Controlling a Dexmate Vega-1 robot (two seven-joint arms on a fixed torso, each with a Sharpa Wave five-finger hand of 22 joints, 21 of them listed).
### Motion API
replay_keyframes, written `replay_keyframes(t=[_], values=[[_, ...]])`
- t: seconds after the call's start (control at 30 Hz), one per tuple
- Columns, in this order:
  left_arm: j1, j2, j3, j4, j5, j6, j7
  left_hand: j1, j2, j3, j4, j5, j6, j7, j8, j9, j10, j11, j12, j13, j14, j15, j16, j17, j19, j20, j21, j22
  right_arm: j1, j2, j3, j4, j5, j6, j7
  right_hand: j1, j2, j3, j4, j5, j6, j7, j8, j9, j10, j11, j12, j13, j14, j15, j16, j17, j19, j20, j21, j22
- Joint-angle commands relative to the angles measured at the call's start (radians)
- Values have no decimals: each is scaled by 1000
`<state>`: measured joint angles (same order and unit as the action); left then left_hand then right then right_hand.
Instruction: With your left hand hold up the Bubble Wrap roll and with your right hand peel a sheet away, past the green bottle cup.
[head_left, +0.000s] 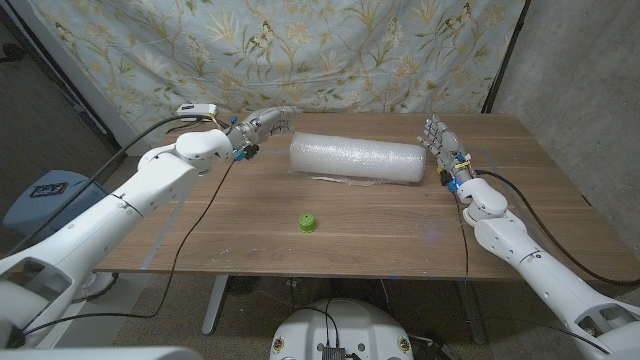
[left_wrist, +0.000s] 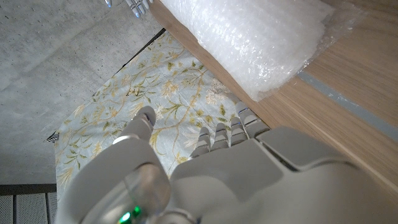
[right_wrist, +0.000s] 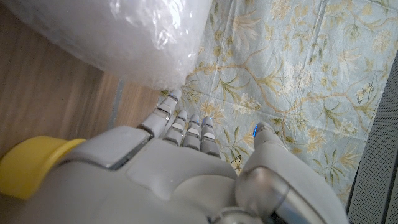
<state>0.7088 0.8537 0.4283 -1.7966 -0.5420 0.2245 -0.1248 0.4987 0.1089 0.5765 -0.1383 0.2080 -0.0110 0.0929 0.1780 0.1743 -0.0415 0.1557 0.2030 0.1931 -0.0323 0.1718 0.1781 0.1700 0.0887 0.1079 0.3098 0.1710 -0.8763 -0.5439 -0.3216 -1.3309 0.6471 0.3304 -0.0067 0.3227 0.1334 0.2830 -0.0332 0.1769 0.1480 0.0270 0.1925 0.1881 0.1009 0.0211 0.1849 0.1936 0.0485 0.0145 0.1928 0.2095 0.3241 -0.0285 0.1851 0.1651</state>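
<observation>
The bubble wrap roll (head_left: 357, 159) lies on its side across the back middle of the wooden table (head_left: 250, 225); a loose sheet edge (head_left: 335, 181) trails along its near side. The green bottle cup (head_left: 307, 222) stands in front of the roll, nearer the table's front edge. My left hand (head_left: 262, 123) hovers just left of the roll's left end, fingers stretched out, holding nothing. My right hand (head_left: 441, 146) stands just off the roll's right end, fingers up and apart, empty. The roll's end (left_wrist: 261, 37) shows beyond my left hand (left_wrist: 205, 174); the other end (right_wrist: 118, 37) beyond my right hand (right_wrist: 180, 155).
A floral cloth (head_left: 300, 50) hangs behind the table. A black cable (head_left: 195, 225) crosses the table's left part from my left arm. A grey wall (head_left: 580, 70) is at the right. Bare wood lies around the cup.
</observation>
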Motion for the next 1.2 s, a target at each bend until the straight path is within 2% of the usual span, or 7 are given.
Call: replay_keyframes(t=[0.03,0.23,0.5,0.77,0.87,0.93,1.2], values=[[-24,45,-3,-76,14,78,3,6,-4,1,-6,8,-9,1,3,4,-9,5,-1,4,-8,3,-1,3,-4,5,-7,1,1,-5,6,7,8,-1,10,3,-2,4,-6,2,-3,-1,2,6,-3,3,7,1,0,1,9,0,-1,5,4,6],[-112,23,49,-46,67,105,-36,6,-2,-1,-7,8,-9,2,3,4,-6,3,1,4,-8,3,0,3,-3,7,-9,2,6,-5,7,14,10,-3,12,3,-2,4,-7,2,-4,-2,2,6,-3,1,7,1,-1,0,9,0,-3,6,4,6],[-251,-14,136,16,152,126,-138,9,1,-2,-9,9,-14,3,2,5,-6,1,2,4,-8,3,2,4,-2,9,-13,2,11,-2,12,23,14,3,13,1,-1,3,-8,2,-5,-2,2,6,-5,3,7,1,-1,2,10,0,-4,8,4,6],[-348,-46,200,79,218,119,-238,17,4,-3,-16,11,-21,-1,2,5,-5,-6,4,5,-8,-2,2,4,0,5,-21,2,11,-1,18,28,16,8,7,0,-1,3,-10,2,-6,-2,2,6,-6,1,7,1,-2,3,10,0,-4,12,5,6],[-384,-54,229,95,258,108,-278,25,4,-5,-21,11,-41,2,-1,5,-28,5,-2,7,-30,7,-3,4,-18,12,-37,2,11,-1,19,28,15,11,7,0,-1,3,-10,1,-7,-2,2,6,-7,4,7,1,-2,4,11,0,-4,12,5,6],[-408,-61,244,110,277,97,-308,30,-1,-6,-26,10,-42,-8,1,5,-35,-6,-3,7,-34,-4,-3,4,-19,3,-42,2,12,-1,19,28,15,13,7,-1,-1,3,-10,1,-7,-2,2,6,-7,4,7,1,-3,3,11,0,-5,12,5,6],[-470,-87,285,146,342,81,-380,49,-20,-11,-37,7,-78,-4,-2,5,-67,-8,-8,8,-63,4,-5,5,-40,5,-65,2,12,-1,22,26,12,19,3,-2,-1,3,-11,1,-8,-2,2,6,-10,5,7,1,-4,4,11,0,-6,12,5,6]])
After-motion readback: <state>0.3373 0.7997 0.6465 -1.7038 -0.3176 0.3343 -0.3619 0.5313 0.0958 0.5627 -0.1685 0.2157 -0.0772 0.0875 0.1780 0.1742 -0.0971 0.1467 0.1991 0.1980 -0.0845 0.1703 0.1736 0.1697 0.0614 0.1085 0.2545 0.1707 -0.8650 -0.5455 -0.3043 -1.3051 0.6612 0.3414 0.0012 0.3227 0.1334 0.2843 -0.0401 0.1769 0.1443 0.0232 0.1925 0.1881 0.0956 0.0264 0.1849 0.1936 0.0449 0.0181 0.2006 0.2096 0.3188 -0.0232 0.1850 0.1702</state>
